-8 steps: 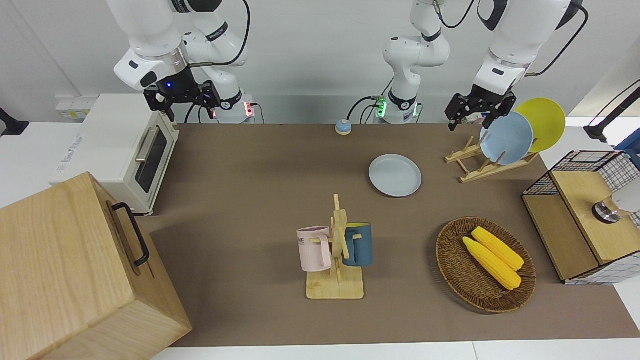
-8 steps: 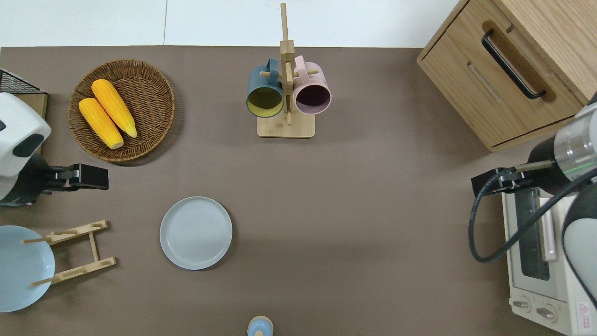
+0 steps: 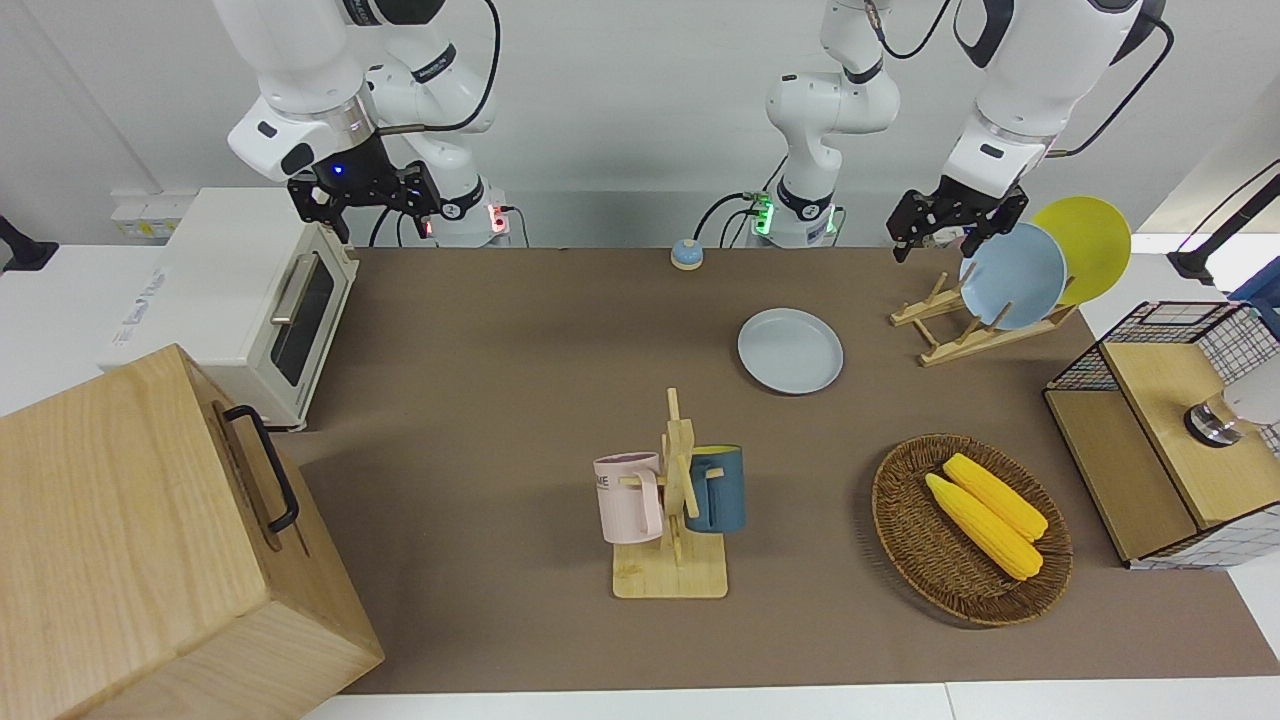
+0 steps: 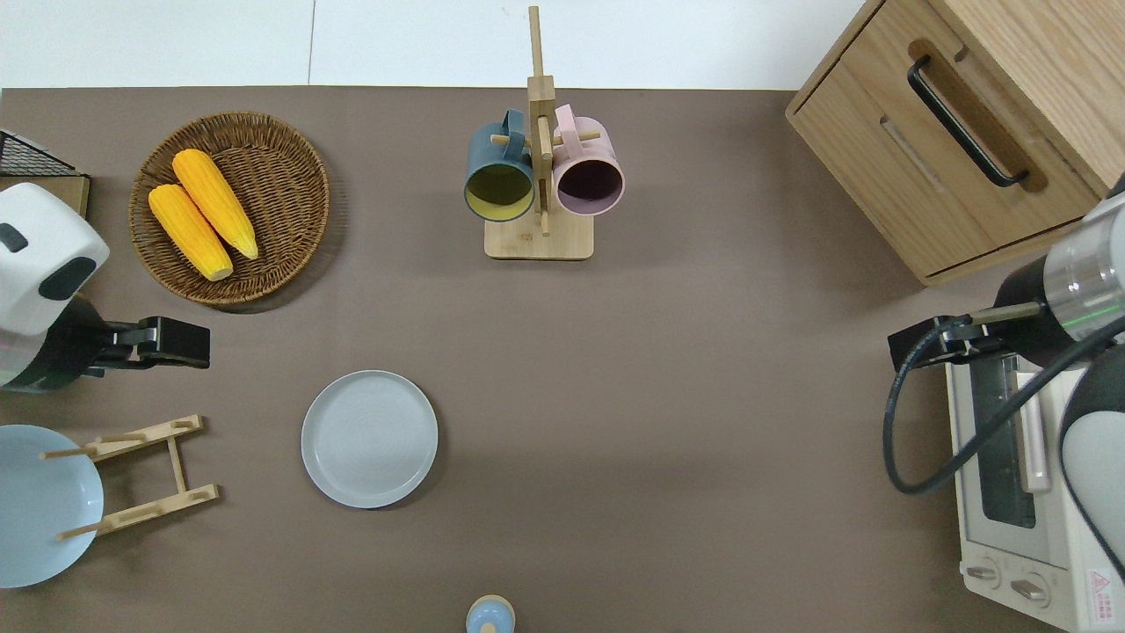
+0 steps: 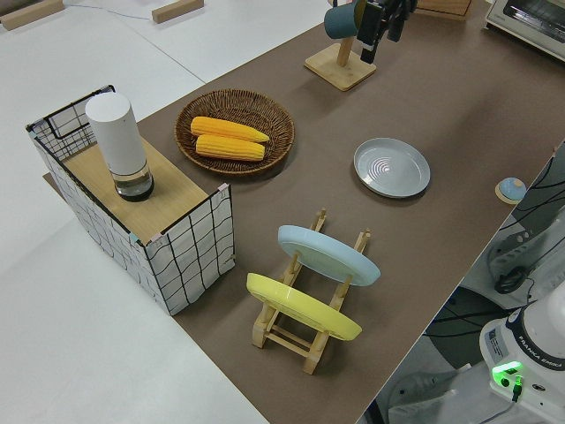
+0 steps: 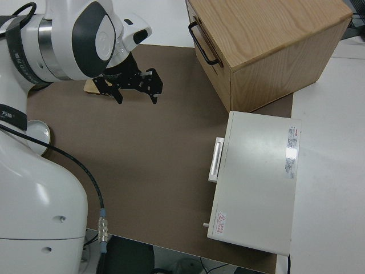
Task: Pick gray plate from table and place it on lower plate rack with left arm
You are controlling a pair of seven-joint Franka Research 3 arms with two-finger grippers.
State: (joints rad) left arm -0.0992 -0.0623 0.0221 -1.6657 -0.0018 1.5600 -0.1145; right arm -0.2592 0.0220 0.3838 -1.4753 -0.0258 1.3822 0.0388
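Note:
The gray plate (image 3: 790, 350) (image 4: 369, 438) (image 5: 392, 167) lies flat on the brown table mat. The light-wood plate rack (image 3: 948, 332) (image 4: 100, 449) (image 5: 320, 221) stands beside it toward the left arm's end. Its lower slots are bare. Its upper slots hold a sky-blue plate (image 3: 1012, 276) (image 4: 39, 505) and a yellow plate (image 3: 1090, 245) (image 5: 300, 307). My left gripper (image 3: 935, 238) (image 4: 189, 343) (image 5: 381, 26) is open and empty, up in the air over the mat between the rack and the wicker basket. My right gripper (image 3: 365, 195) (image 6: 137, 91) is open and parked.
A wicker basket (image 3: 905, 510) (image 4: 290, 176) holds two corn cobs. A mug stand (image 3: 672, 560) (image 4: 538, 242) carries a pink and a dark blue mug. A toaster oven (image 3: 225, 290), a wooden cabinet (image 3: 150, 540), a wire-sided shelf (image 3: 1160, 430) and a small blue bell (image 3: 686, 254) also stand on the table.
My left gripper has shifted slightly toward the gray plate. Nothing else has moved.

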